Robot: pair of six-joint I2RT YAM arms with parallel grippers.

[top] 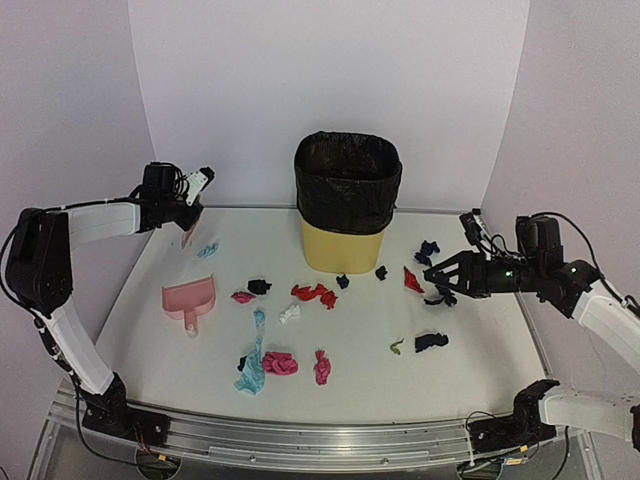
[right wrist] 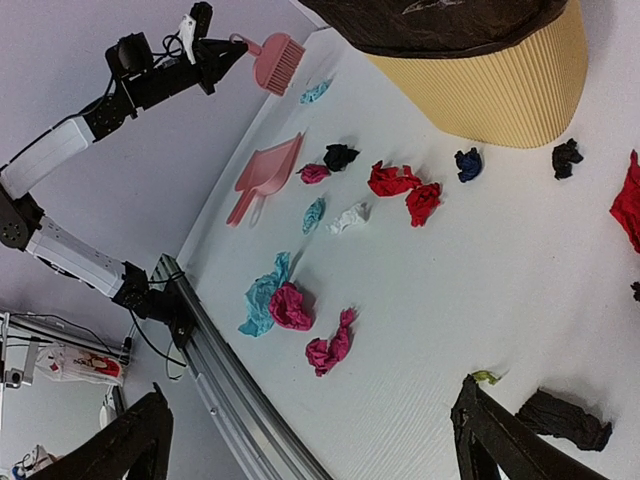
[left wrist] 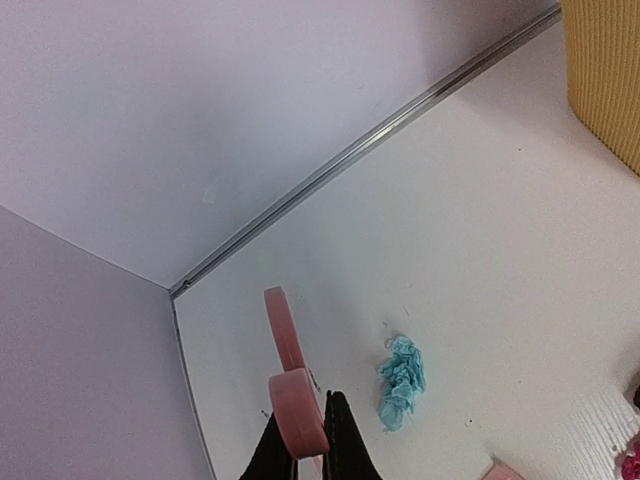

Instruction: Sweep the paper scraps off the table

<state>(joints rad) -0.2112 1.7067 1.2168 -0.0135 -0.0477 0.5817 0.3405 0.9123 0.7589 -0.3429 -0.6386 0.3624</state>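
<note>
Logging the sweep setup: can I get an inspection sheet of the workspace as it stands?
surface: white table, scraps still on it.
job's things: paper scraps scattered in front of and beside the bin; pink dustpan lies left, empty.
clutter: yellow bin with black liner, rear centre; nothing else seen.
grippers: left gripper shut on pink brush, rear left; right gripper open, empty, beside right-hand scraps.
cables: cables loop at both wrists, clear of scraps.
surroundings: white walls; metal rail in front.
</note>
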